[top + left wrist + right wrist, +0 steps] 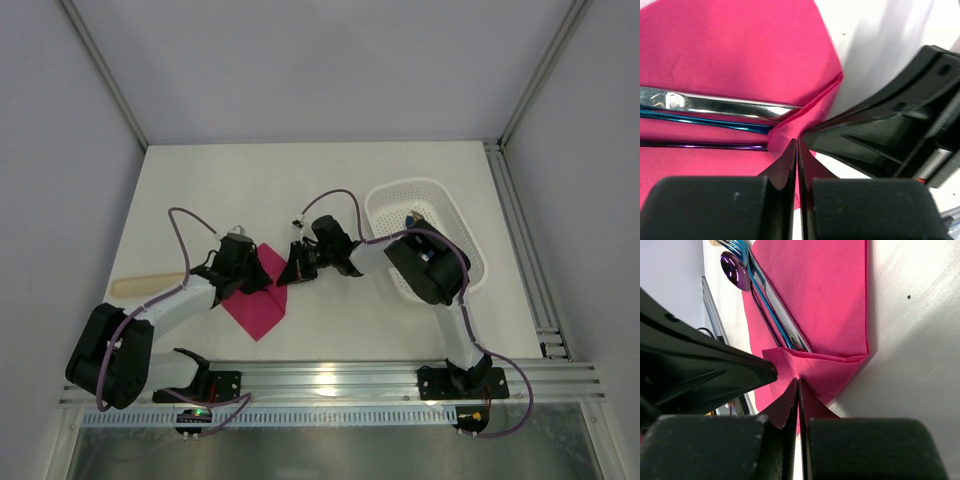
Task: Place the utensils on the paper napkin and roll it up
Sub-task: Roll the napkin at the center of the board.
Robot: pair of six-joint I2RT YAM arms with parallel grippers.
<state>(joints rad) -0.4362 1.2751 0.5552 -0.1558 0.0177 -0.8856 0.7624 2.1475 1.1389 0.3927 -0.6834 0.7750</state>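
Both sets of fingers are pressed tight together. The left gripper [797,144] nips the folded-over flap of the paper napkin [740,50]. The right gripper [798,384] seems to nip the same flap from the opposite side, close beside it. The utensils [715,106] lie on the sheet just ahead of the left tips, their near ends tucked under the flap. I'd say loading is done and rolling begins; next both pinches must carry the flap over the handles together, without tearing.
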